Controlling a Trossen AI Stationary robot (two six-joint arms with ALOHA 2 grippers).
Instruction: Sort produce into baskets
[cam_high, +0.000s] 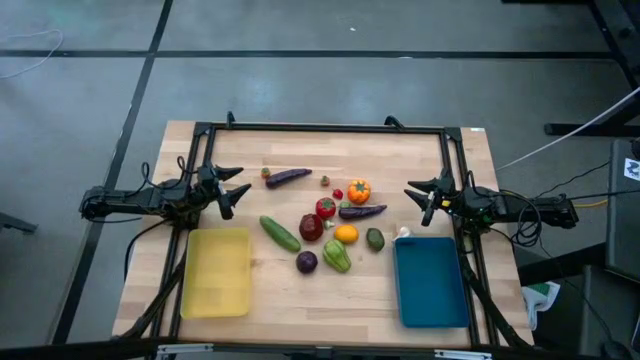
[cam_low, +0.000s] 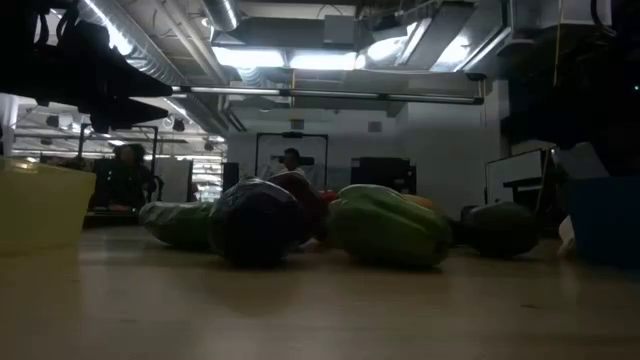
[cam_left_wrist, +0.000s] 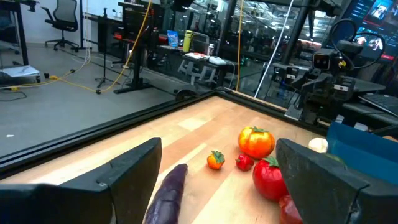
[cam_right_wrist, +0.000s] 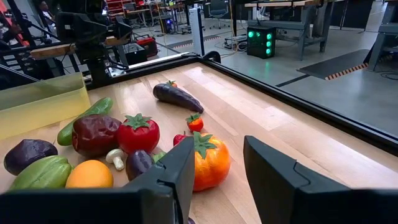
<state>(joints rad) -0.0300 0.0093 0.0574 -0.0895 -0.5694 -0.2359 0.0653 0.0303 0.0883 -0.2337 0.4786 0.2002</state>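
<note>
Wooden table (cam_high: 280, 300) with yellow basket (cam_high: 215, 272), blue basket (cam_high: 430, 281), clustered produce (cam_high: 327, 222).

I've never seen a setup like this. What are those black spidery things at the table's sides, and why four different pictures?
Those are two robot arms, each ending in a two-finger gripper: the left gripper and right gripper, both open, holding nothing. One camera looks straight down, one sits at table height, and one rides on each wrist, so the dark fingers fill its foreground. On the wooden table lie toy produce, such as a cucumber and an orange pepper, between an empty yellow basket and a blue basket.
</note>
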